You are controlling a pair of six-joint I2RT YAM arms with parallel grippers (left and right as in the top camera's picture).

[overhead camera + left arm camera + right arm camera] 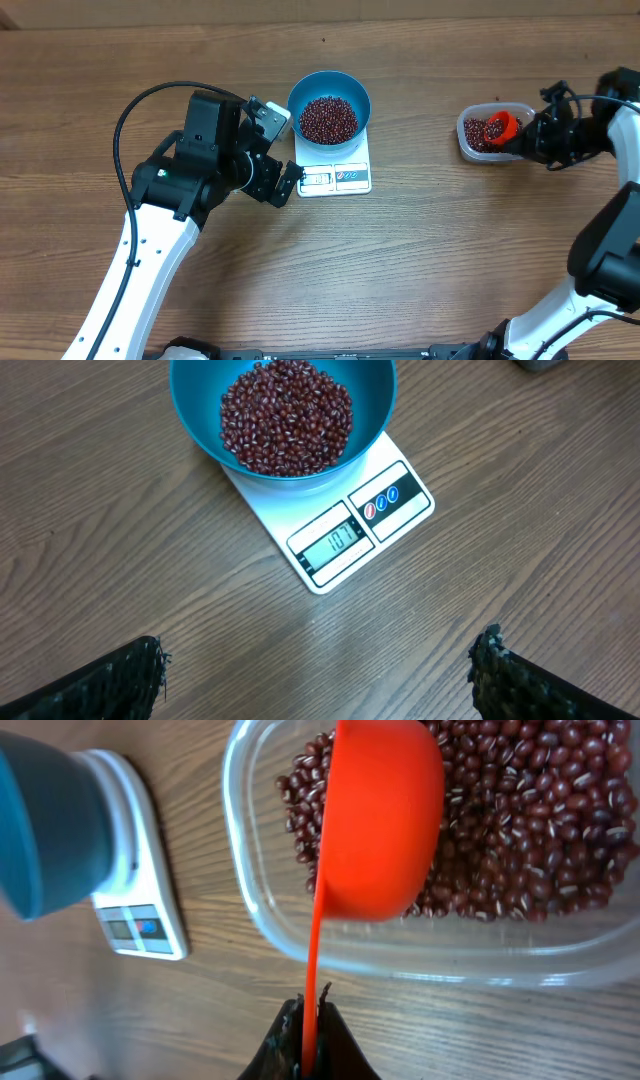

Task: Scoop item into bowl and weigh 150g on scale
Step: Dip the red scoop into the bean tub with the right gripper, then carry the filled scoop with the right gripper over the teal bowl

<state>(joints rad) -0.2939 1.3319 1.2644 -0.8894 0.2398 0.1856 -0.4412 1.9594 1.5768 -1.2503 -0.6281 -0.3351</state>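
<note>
Overhead: beans point(329, 118) are heaped in the blue bowl point(294, 100), set on the scale point(335, 178). Left wrist: the left gripper point(320, 655) is spread wide, empty. Right wrist: an orange scoop point(380, 820) is clamped by the right gripper point(310, 1045) over the clear tub point(400, 955).

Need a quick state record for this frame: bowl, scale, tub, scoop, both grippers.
bowl: blue, sits on scale, beans inside
display: appears to read 107
tub: clear, holds more beans, apart from scale
scoop: orange, over tub
right gripper: shut on scoop handle
left gripper: open, empty, beside scale
</note>
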